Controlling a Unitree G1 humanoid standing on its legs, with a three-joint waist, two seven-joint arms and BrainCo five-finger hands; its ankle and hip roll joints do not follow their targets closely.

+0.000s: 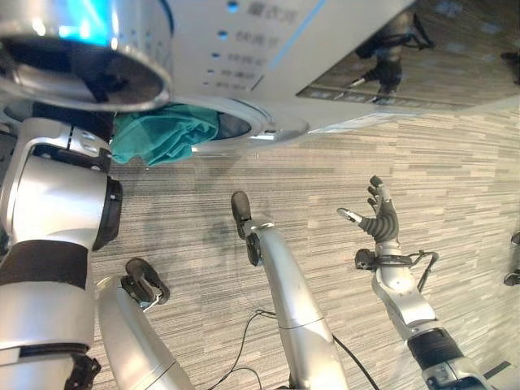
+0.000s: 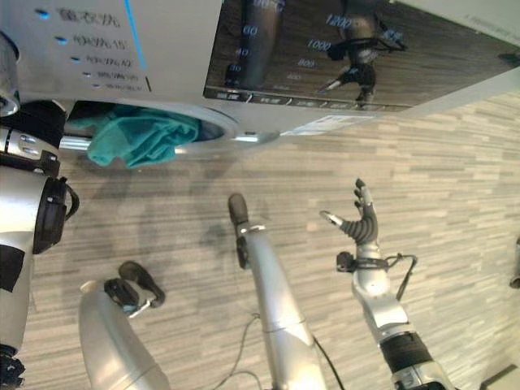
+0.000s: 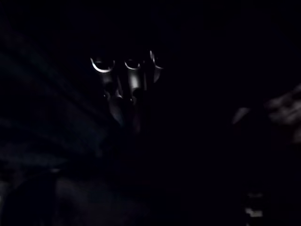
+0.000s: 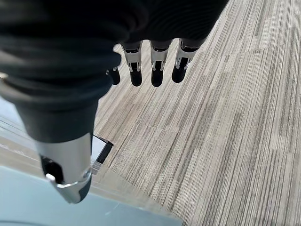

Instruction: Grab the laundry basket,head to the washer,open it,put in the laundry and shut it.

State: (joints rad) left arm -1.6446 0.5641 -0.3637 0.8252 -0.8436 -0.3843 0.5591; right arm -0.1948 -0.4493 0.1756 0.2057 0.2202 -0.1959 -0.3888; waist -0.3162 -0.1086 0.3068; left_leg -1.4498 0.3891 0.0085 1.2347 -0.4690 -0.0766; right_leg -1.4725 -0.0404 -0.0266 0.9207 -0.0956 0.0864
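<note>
Grey striped flooring [image 1: 341, 187] fills mid-frame; white washer [image 2: 171, 49] spans the top, teal laundry [image 1: 158, 136] hanging out of its opening at upper left (partly in); right hand [image 1: 379, 218] at centre right, fingers spread, empty; left hand [image 3: 127, 89] in darkness, state undeterminable.

teal cloth [image 1: 166, 134] blocking washer opening [image 1: 236, 126]

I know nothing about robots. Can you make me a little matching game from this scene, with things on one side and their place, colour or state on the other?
Things:
1 teal cloth
2 right robot hand
3 washer panel
4 floor

Descriptions:
A grey stripes
B dark, glossy
C hangs from the washer opening
D open, above the floor

Pairs: 1-C; 2-D; 3-B; 4-A
</note>
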